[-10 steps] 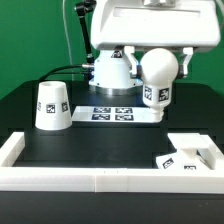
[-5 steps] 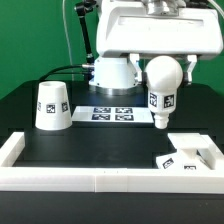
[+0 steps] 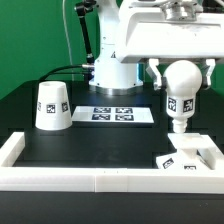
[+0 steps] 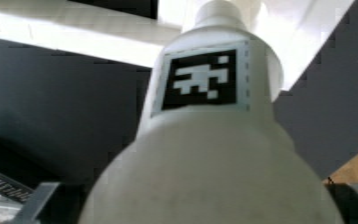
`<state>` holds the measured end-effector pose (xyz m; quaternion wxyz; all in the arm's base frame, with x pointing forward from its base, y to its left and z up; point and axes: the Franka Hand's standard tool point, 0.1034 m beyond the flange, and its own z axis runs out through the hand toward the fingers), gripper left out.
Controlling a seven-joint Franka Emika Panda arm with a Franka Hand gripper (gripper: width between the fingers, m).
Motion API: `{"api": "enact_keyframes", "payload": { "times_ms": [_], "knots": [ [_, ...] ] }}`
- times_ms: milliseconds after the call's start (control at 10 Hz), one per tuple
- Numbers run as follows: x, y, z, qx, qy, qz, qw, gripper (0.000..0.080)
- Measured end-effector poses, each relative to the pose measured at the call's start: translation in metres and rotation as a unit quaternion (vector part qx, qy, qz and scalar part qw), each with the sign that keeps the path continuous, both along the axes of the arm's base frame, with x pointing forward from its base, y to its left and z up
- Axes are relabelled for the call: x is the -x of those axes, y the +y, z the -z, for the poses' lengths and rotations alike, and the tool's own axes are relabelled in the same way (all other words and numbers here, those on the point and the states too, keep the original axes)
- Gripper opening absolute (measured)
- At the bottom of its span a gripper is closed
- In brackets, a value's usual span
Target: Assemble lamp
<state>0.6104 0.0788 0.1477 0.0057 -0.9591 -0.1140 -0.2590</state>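
Over the exterior view's right corner of the desk [image 3: 100, 145], the hand [image 3: 181, 76] is clamped on the ball head of the bulb [image 3: 180, 102]. The stem points down, clear above the square base [image 3: 186, 153], presumably for lowering into it. The shade [image 3: 52, 106] stands well apart, near the marker board [image 3: 120, 113].

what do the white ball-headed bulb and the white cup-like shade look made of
The white ball-headed bulb looks like hard plastic, possibly 3D-printed: smooth, matte, opaque, with soft highlights. The white cup-like tapered shade seems to be the same matte white plastic.
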Motion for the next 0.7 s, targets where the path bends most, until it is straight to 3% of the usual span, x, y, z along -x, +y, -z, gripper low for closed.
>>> {"api": "enact_keyframes", "payload": {
  "times_ms": [700],
  "knots": [
    [0.0, 0.013, 0.01, -0.001, 0.004, -0.008, 1.0, 0.0579]
  ]
}}
